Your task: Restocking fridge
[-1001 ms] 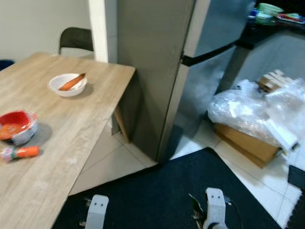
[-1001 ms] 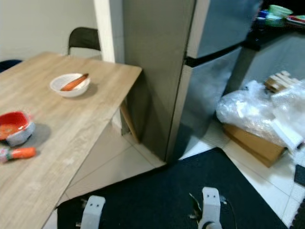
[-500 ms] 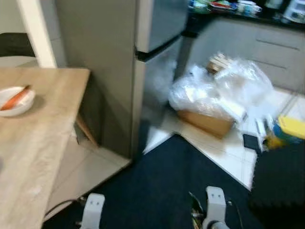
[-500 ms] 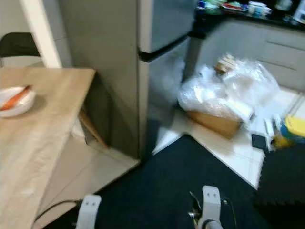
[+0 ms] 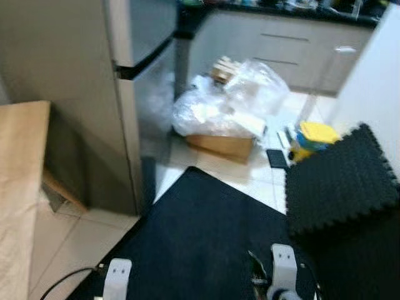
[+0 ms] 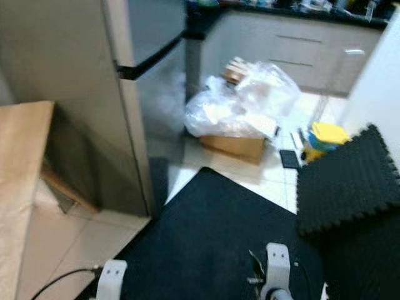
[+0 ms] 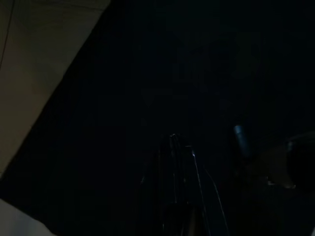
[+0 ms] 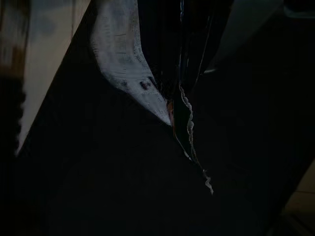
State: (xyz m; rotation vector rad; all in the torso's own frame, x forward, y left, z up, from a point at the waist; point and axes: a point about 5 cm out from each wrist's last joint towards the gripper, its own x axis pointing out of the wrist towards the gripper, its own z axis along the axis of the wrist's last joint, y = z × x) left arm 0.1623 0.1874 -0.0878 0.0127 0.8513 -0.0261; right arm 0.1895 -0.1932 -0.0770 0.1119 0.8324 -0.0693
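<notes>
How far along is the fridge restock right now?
Done: nothing visible; the fridge is shut. In hand: the right tool appears to carry a thin packet, hanging low over the black mat. The left arm hangs idle. Left: face the fridge, open it, put the packet inside.

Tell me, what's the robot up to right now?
Both arms hanging low over the dark mat. Right gripper holding a crinkly packet. Fridge ahead-left, doors closed. Bagged clutter and cardboard box beside it.
</notes>
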